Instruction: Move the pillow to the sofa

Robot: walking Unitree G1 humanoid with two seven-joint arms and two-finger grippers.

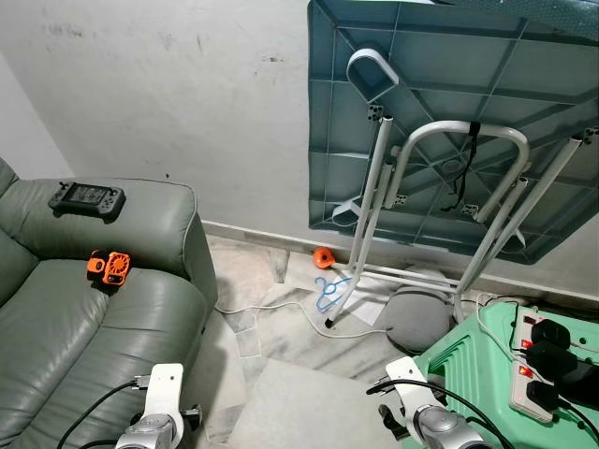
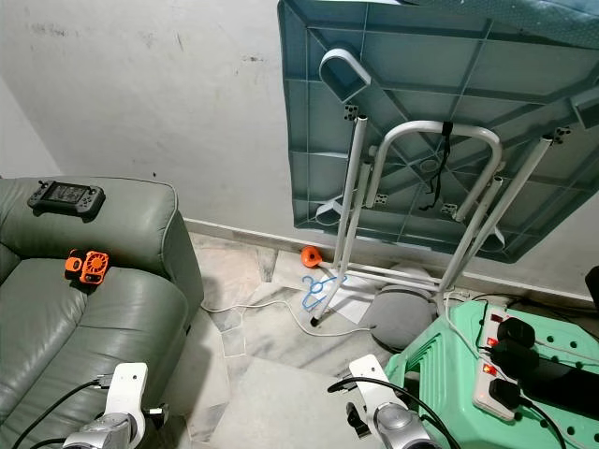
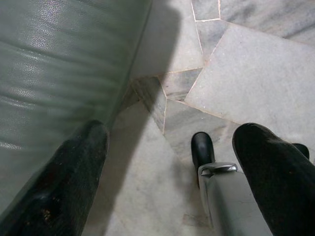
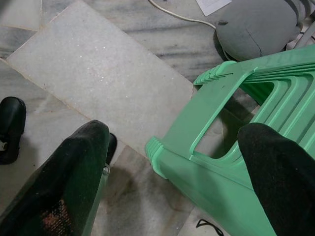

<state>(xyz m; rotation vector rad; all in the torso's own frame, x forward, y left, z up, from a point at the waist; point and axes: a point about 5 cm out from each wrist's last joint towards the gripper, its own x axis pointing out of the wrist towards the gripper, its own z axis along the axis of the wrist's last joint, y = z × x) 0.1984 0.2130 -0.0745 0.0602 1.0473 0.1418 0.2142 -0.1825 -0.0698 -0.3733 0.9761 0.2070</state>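
Observation:
The grey pillow [image 1: 418, 316] lies on the marble floor against the wall, beside the white legs of a folded table; it is also in the right wrist view [image 4: 251, 27]. The grey-green leather sofa [image 1: 84, 318] stands at my left. Both arms hang low in front of me. My left gripper [image 3: 170, 189] is open and empty, pointing down at the floor right beside the sofa's side [image 3: 59, 64]. My right gripper [image 4: 174, 182] is open and empty above the edge of a green stool [image 4: 221, 128], well short of the pillow.
A teal folding table [image 1: 449, 122] leans on the wall above the pillow. Stacked green stools [image 1: 468, 374] carry a power strip [image 1: 543, 365] with plugs. A white cable [image 1: 271, 307], a blue hanger [image 1: 329, 290] and an orange ball [image 1: 323, 255] lie on the floor. A game console [image 1: 87, 197] and orange gadget [image 1: 110, 266] rest on the sofa.

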